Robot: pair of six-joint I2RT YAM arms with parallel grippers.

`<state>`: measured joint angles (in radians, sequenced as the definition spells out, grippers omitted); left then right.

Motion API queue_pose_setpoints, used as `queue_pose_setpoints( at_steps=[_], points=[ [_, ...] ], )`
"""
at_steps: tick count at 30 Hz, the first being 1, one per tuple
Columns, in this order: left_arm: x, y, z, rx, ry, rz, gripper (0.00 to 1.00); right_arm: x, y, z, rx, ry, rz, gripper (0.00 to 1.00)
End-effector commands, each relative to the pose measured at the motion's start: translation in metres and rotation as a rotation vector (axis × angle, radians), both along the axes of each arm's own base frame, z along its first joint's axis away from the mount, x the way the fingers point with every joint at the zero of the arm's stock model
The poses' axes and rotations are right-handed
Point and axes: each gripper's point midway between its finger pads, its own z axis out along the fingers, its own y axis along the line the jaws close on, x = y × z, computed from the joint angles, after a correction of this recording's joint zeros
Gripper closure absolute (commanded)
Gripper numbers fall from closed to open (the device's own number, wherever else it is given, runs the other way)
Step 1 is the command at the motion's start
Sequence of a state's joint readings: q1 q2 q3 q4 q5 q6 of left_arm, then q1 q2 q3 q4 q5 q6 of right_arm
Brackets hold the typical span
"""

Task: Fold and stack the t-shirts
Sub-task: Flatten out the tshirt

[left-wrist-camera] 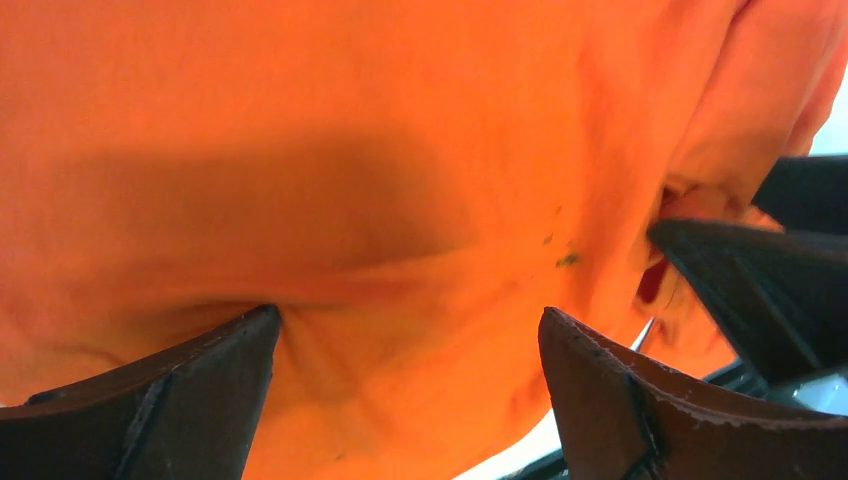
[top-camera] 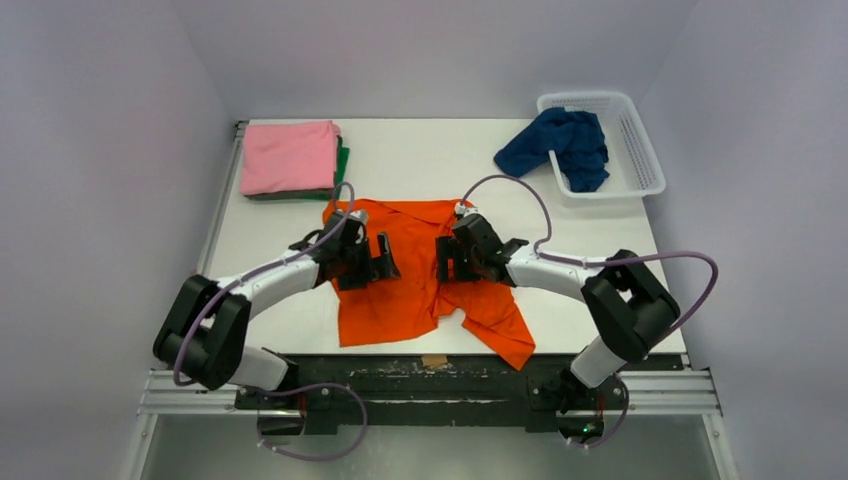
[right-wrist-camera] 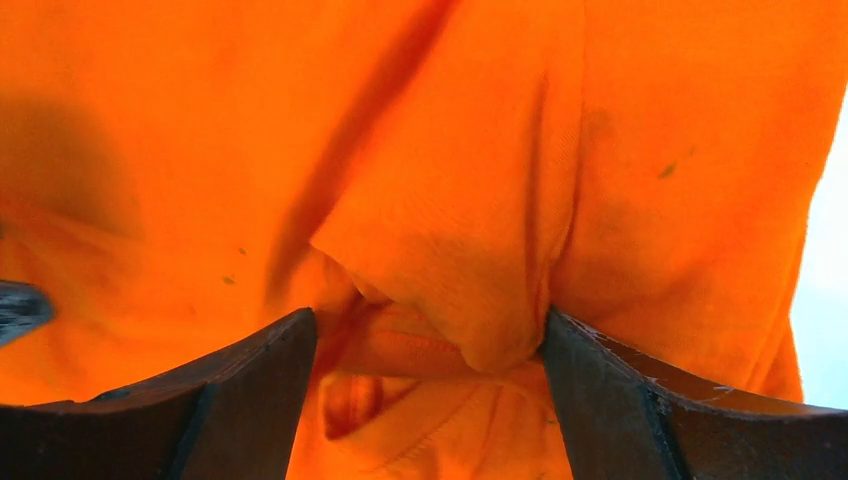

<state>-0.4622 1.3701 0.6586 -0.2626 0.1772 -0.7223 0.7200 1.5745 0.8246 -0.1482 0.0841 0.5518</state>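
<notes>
The orange t-shirt [top-camera: 400, 262] lies crumpled in the middle of the table. My left gripper [top-camera: 368, 262] hangs open over its left part; its wrist view is filled with orange cloth [left-wrist-camera: 380, 180] between spread fingers [left-wrist-camera: 180, 400]. My right gripper [top-camera: 455, 258] is open over the shirt's right part, its jaws spread around a raised fold and the collar band [right-wrist-camera: 450, 330]. A folded pink t-shirt [top-camera: 290, 157] lies on a dark green one [top-camera: 343, 163] at the back left. A navy t-shirt [top-camera: 560, 145] hangs over the rim of the basket.
A white mesh basket [top-camera: 640, 150] stands at the back right corner. The table's near edge [top-camera: 440, 358] has a dark rail, and the orange shirt's lower corner reaches it. My right gripper's finger shows at the right of the left wrist view [left-wrist-camera: 770, 290].
</notes>
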Motion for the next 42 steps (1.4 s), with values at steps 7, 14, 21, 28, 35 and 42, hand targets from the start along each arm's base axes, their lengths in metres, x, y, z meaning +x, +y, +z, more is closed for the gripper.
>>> queue_pose_setpoints(
  at_steps=[7, 14, 21, 28, 35, 42],
  points=[
    [0.108, -0.016, -0.025, 0.032, 0.055, 0.071, 0.00, 0.097, -0.018, -0.020, 0.080, 0.019, -0.278, 0.18],
    [0.149, -0.017, 0.005, 0.009, 0.038, 0.070, 0.00, 0.162, -0.027, 0.004, 0.108, -0.066, -0.272, 0.18],
    [0.104, 0.014, 0.070, 0.130, -0.151, 0.106, 0.00, 0.135, -0.056, 0.088, 0.117, -0.245, -0.286, 0.15],
    [0.017, 0.066, 0.050, 0.205, -0.138, 0.225, 0.00, 0.064, -0.124, 0.085, 0.053, -0.280, -0.499, 0.13],
    [0.005, 0.067, 0.016, 0.258, -0.040, 0.219, 0.09, 0.044, -0.145, 0.091, 0.053, -0.329, -0.556, 0.13],
    [0.018, 0.051, -0.013, 0.299, 0.068, 0.201, 0.24, 0.041, -0.150, 0.090, 0.034, -0.327, -0.566, 0.13]
  ],
)
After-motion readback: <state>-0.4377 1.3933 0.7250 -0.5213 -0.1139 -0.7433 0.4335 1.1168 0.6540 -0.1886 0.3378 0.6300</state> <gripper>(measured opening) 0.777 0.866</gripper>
